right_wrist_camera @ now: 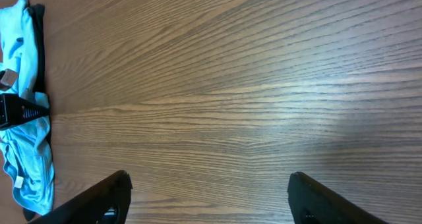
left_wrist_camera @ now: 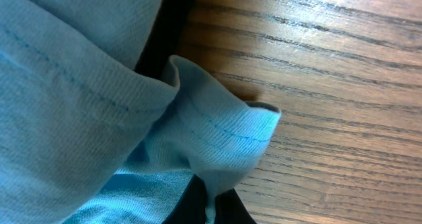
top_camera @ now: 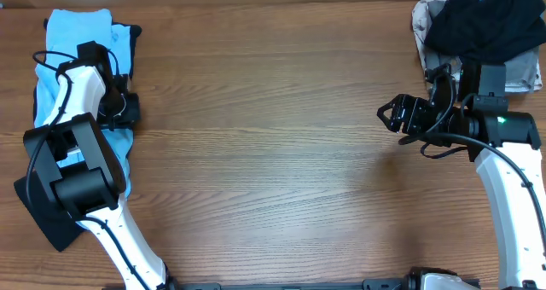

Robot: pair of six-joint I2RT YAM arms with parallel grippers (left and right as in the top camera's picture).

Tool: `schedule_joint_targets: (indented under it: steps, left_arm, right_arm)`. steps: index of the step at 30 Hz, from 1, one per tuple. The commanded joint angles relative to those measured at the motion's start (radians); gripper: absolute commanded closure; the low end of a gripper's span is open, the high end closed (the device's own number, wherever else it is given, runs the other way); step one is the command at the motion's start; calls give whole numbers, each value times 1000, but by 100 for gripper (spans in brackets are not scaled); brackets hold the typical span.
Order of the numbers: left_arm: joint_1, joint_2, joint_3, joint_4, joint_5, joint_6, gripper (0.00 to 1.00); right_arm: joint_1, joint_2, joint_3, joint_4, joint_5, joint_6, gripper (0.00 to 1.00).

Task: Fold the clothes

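Note:
The light blue T-shirt (top_camera: 78,27) lies bunched at the table's far left, over a dark garment (top_camera: 130,36). My left gripper (top_camera: 117,111) is over its right edge, shut on a fold of the blue fabric. In the left wrist view the hemmed blue fold (left_wrist_camera: 224,128) runs down between the two black fingers (left_wrist_camera: 211,212). My right gripper (top_camera: 394,115) is open and empty above bare wood at the right. Its view shows both spread fingers (right_wrist_camera: 208,188) and the blue shirt (right_wrist_camera: 26,118) far off at the left edge.
A pile of other clothes sits at the back right corner: a black garment (top_camera: 488,21) on top of a grey-white one (top_camera: 422,17). A dark cloth (top_camera: 47,217) lies by the left arm's base. Bare wooden table (top_camera: 273,153) lies between the arms.

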Motion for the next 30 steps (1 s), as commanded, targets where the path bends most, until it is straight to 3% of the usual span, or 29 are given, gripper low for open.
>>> schedule_joint_targets:
  steps: [1,9,15,24,30]
  left_arm:
    - [-30,31,48,-26,76,-3,96]
    - [-187,31,390,-211,296,-11,96]
    - [-346,31,601,-261,464,-11,96]
    - [-609,31,640,-228,571,-22,96]
    - [-748,31,640,-70,571,-92,96]
  right_arm:
    - [6,3,-5,2,5,-7,23]
    - [6,3,-5,16,5,-3,25]
    - [6,3,-5,18,6,-3,25]
    - [5,3,-5,29,6,-3,25]
    - [0,3,-5,33,56,56,25]
